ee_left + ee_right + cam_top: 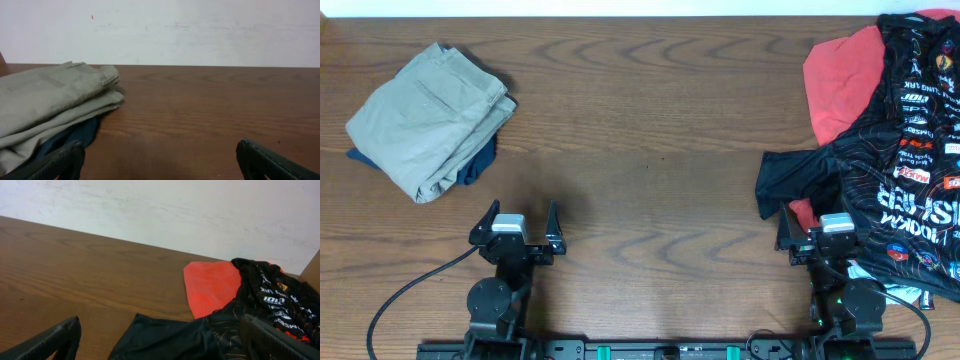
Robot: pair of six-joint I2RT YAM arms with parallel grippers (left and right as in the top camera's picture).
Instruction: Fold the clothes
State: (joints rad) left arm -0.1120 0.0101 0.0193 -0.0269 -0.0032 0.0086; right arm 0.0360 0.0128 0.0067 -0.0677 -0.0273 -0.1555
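The black jersey (pixel 910 150) with orange lines and sponsor logos lies crumpled at the right side of the table, partly over a red-orange garment (pixel 840 80). One black sleeve (pixel 795 180) spreads toward the table's middle. It also shows in the right wrist view (pixel 225 330). My right gripper (pixel 823 238) is open at the near right edge, over the jersey's near sleeve; its fingers hover well above the black cloth (pixel 165 340). My left gripper (pixel 516 225) is open and empty at the near left, above bare wood (pixel 160 160).
Folded khaki-beige trousers (pixel 430 115) on a dark blue garment (pixel 480 160) lie at the far left, also in the left wrist view (pixel 50 100). The wooden table (pixel 650 150) runs between the two piles. A white wall stands behind.
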